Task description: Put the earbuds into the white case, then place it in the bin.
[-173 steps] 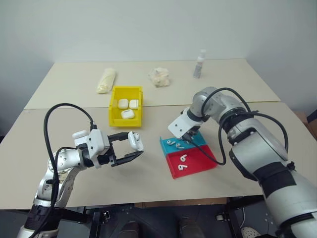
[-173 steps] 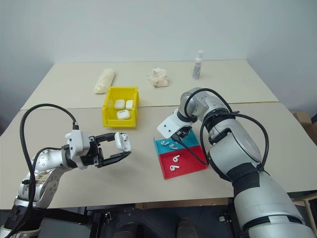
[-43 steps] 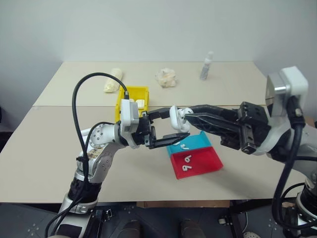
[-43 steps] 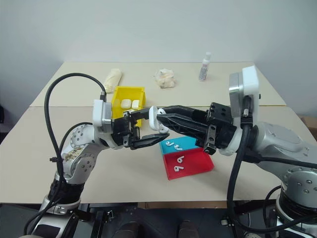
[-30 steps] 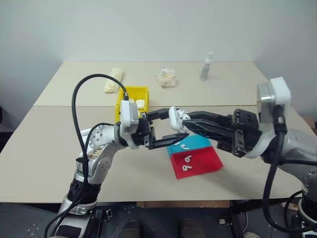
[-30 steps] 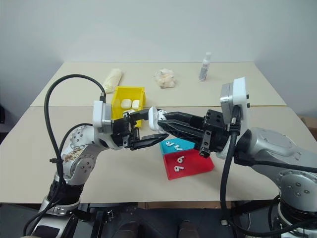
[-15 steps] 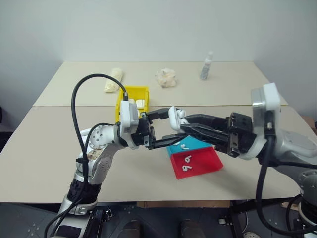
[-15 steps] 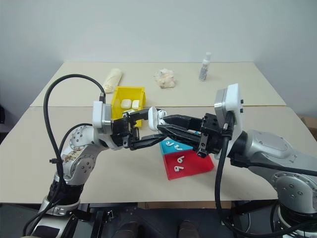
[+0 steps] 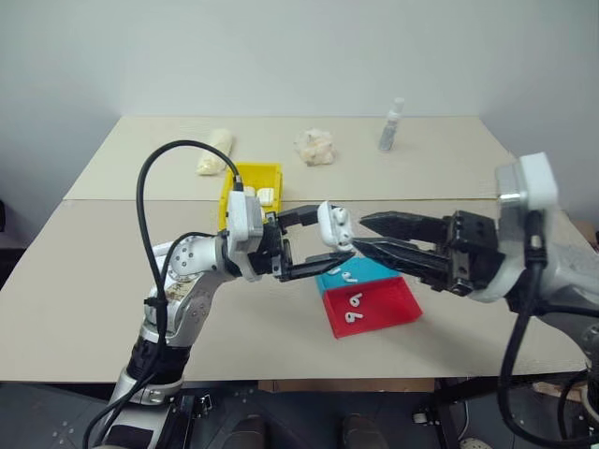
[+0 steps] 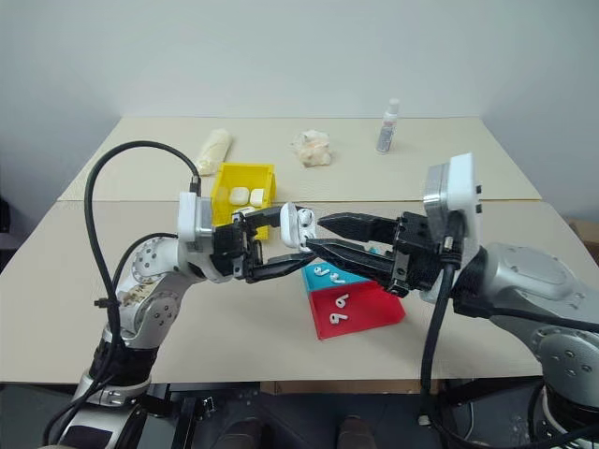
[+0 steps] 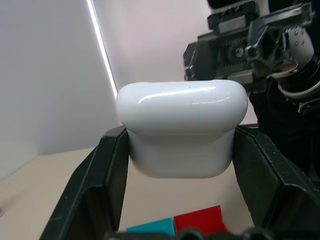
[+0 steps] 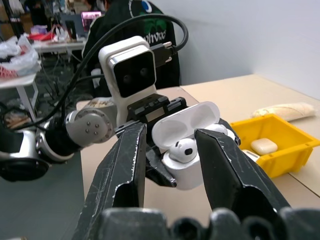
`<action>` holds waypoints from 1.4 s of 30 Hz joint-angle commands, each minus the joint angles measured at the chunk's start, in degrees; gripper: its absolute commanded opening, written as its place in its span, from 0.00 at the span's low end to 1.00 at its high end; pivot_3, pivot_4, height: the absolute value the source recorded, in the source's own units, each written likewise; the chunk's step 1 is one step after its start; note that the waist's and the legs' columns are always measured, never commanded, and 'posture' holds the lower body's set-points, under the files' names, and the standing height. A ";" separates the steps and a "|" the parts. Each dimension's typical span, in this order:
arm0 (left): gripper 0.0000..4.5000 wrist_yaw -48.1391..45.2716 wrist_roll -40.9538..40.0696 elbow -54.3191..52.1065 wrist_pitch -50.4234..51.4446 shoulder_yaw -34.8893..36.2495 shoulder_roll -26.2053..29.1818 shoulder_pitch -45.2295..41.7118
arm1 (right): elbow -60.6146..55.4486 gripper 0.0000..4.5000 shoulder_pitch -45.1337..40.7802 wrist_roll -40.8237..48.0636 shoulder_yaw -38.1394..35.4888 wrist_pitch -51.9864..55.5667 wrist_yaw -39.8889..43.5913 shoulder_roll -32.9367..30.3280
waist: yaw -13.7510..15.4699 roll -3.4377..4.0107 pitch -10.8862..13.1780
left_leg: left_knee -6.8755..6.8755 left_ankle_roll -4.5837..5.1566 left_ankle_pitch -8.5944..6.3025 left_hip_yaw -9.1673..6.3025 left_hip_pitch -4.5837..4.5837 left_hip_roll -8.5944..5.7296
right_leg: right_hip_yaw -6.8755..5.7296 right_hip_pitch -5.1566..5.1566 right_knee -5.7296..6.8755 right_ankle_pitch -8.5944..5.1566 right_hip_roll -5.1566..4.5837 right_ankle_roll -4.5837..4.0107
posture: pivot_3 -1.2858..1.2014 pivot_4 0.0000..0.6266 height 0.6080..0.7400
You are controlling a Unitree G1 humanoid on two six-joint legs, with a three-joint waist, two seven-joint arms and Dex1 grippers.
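My left gripper (image 9: 328, 238) is shut on the white case (image 9: 333, 223) and holds it in the air above the table, lid flipped open. In the right wrist view two earbuds sit in the case (image 12: 186, 174). My right gripper (image 9: 359, 233) points at the case from the right, a little apart from it, open, with nothing between its fingers. More earbuds (image 9: 348, 277) lie in the blue tray (image 9: 374, 269) and others (image 9: 352, 302) in the red tray (image 9: 384, 309). The yellow bin (image 9: 245, 174) stands behind the left gripper with white cases (image 9: 265, 195) inside.
At the back of the table stand a small clear bottle (image 9: 392, 124), a crumpled pale wad (image 9: 314, 147) and a pale wrapped roll (image 9: 213, 152). A seam (image 9: 140, 199) runs between the two tabletops. A person sits at a cluttered desk in the right wrist view's background (image 12: 125, 20).
Since a second ago my right gripper has drawn back to the right from the case and parted its fingers. The left gripper has kept still with the case.
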 commanded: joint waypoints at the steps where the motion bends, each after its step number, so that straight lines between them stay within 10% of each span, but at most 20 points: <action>1: 0.62 1.21 2.94 0.61 -1.56 -1.39 -0.39 -1.32 | -0.30 0.43 -6.02 -0.71 0.49 -0.95 -0.03 -2.77 | -0.07 0.00 0.00 | 0.00 0.00 0.00 0.00 0.01 0.00 | 0.01 0.00 0.00 0.00 0.00 0.00 | 0.52 0.24 1.00; 9: 0.62 2.67 6.96 4.41 -3.33 -4.37 -3.98 -2.79 | 3.03 0.01 -21.84 -11.29 15.29 2.43 2.96 -4.87 | -0.01 0.02 -0.01 | 0.00 0.01 -0.01 0.01 -0.04 0.00 | 0.00 -0.03 -0.01 0.00 0.00 0.00 | 0.52 0.24 1.00; 25: 0.62 2.34 6.50 2.75 -3.57 -3.59 -4.88 -2.09 | 4.50 0.01 -24.00 -31.09 25.41 0.19 11.67 -3.91 | 0.05 0.02 -0.01 | 0.01 0.02 -0.01 0.00 -0.10 0.00 | -0.01 -0.11 0.02 0.00 -0.01 0.00 | 0.52 0.24 1.00; 42: 0.62 1.98 5.12 2.61 -4.79 -1.27 -4.14 -1.28 | 6.26 0.01 -22.56 -24.50 9.83 1.07 13.38 -3.51 | 0.09 0.02 -0.01 | 0.01 0.02 -0.01 0.01 -0.10 0.00 | 0.01 -0.11 0.01 0.00 -0.01 0.00 | 0.52 0.24 1.00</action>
